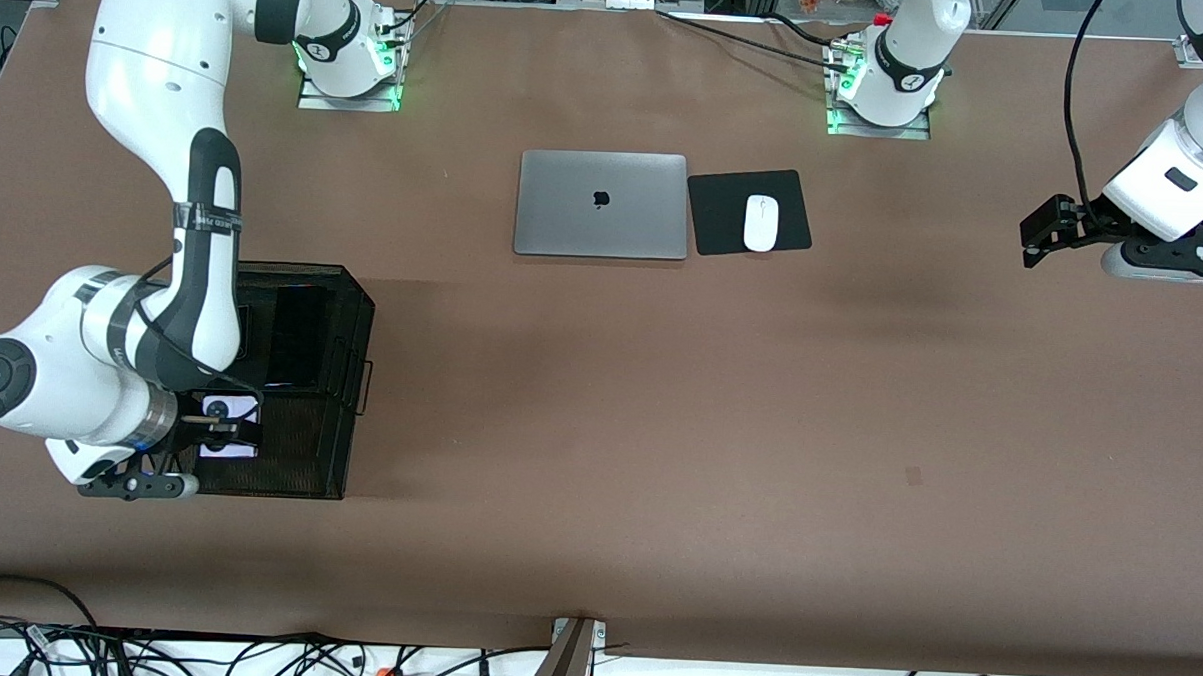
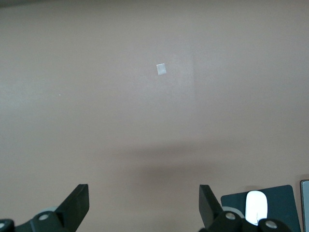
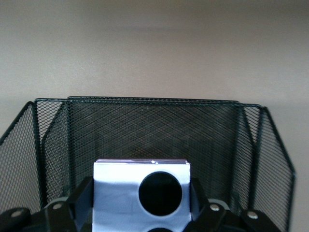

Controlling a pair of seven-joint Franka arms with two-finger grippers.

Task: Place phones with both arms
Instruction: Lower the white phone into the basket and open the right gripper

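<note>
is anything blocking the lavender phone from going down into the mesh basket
Nothing visible does. The right gripper holds the lavender phone over the mesh basket, whose compartment below looks open.

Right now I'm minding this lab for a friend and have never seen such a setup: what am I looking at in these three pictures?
Two white robot arms share a brown table. One picture looks down from across the table; the other two come from cameras on each arm's wrist. The right gripper holds a lavender-white phone in its jaws over a black mesh basket, where a long black phone already sits. The left gripper waits, jaws open and empty, over bare table at its own end. A closed grey laptop lies beside a white mouse on a black pad.
</note>
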